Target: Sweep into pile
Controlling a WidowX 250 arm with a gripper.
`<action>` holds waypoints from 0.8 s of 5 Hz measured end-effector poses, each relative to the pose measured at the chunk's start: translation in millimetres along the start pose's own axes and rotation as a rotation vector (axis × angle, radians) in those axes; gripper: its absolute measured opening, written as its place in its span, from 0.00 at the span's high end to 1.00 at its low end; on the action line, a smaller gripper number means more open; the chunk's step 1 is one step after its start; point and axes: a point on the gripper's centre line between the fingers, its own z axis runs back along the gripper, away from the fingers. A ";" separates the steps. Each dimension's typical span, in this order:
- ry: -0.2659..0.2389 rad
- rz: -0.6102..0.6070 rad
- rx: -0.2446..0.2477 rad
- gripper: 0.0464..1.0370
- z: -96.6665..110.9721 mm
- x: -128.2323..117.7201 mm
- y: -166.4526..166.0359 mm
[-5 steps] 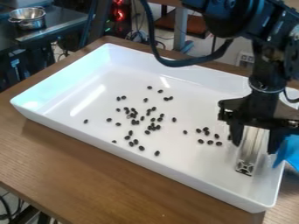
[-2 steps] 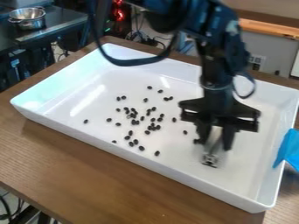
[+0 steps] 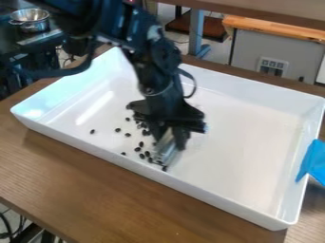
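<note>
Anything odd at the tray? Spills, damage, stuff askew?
No damage or spill visible; the dark beans I can see lie inside the white tray. One oddity: a blue piece overlaps its right-hand rim, purpose unclear.

A: Where's the arm (image 3: 150,57)?

B: It comes in from the upper left, and its gripper (image 3: 170,138) hangs over the left half of the white tray (image 3: 215,198).

A: Holding anything?

B: A metal bar (image 3: 166,151), between its fingers. The bar's tilted, with its lower end near the tray's front wall.

A: And the beans (image 3: 142,156)?

B: Dark little things, mostly scattered to the left of the bar. One lies by its lower end; another sits well apart, farther left.

A: What's that blue?

B: A cloth (image 3: 314,163) at the tray's right end. The tray stands on a wooden table (image 3: 95,180).

A: Behind?

B: A metal pot (image 3: 30,18), upper left.
</note>
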 end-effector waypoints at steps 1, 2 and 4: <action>-0.073 -0.010 0.089 0.67 3.0 -7.7 40.3; 0.011 0.036 0.102 0.67 24.2 -36.4 108.8; 0.032 0.012 -0.141 0.67 86.8 -11.6 92.5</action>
